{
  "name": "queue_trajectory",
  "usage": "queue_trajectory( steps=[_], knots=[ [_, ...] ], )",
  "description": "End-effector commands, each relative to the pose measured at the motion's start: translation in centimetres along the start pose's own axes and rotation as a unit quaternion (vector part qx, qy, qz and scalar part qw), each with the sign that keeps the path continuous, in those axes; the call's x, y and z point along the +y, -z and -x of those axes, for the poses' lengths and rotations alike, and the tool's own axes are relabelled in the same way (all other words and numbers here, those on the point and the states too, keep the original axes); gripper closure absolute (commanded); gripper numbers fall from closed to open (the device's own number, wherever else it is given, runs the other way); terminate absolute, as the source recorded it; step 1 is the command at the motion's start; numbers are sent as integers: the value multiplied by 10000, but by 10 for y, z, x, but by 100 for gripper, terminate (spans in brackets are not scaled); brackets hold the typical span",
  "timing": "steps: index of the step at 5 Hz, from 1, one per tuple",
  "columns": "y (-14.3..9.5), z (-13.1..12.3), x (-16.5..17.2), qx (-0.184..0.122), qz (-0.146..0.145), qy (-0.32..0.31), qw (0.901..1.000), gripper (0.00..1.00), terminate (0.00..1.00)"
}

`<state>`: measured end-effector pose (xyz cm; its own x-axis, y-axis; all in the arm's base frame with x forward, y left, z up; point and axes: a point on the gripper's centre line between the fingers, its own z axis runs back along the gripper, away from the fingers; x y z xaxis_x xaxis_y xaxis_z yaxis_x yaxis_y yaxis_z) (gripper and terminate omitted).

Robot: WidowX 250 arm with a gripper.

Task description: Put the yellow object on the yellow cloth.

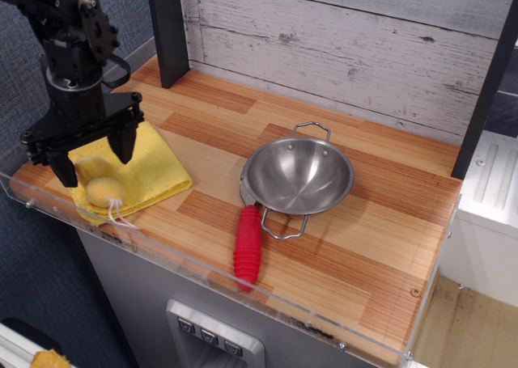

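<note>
1. My gripper [93, 159] hangs at the far left of the wooden counter [364, 222], well to the left of the steel bowl [298, 176]. Its two black fingers [125, 140] are spread wide apart and hold nothing.
2. The yellow object [104, 191], a small lumpy plush toy, lies below and between my spread fingers, apart from both of them. It rests on the near left part of the yellow cloth [158, 167], far left of the steel bowl. Its thin white string loop [118, 215] trails off the cloth's near edge toward the clear guard rail [202, 264] at the counter's front.
3. The yellow cloth lies flat on the counter, left of the steel bowl and apart from it, with bare wood between them.
4. A red handle [248, 246] lies on the counter just in front of the steel bowl, pointing toward the front edge; its far end sits against the bowl's near wire handle.
5. The steel bowl stands upright near the middle of the counter, with a wire handle on its far side and another on its near side.
6. Behind the bowl runs a wall of whitewashed planks [348, 36].
</note>
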<state>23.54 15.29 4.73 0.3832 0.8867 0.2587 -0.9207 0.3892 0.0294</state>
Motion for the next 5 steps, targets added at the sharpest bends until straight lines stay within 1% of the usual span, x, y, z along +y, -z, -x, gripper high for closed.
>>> queue_trajectory(
  steps=[1, 2, 3, 5],
  knots=[
    [-66, -11, -23, -595, 922, 330, 9934, 0, 0],
    [-99, -16, -32, -739, 1159, 663, 9883, 0, 0],
    [-107, -15, -37, -614, 1313, 1052, 9838, 0, 0],
    [-107, -15, -37, -614, 1313, 1052, 9838, 0, 0]
  ],
)
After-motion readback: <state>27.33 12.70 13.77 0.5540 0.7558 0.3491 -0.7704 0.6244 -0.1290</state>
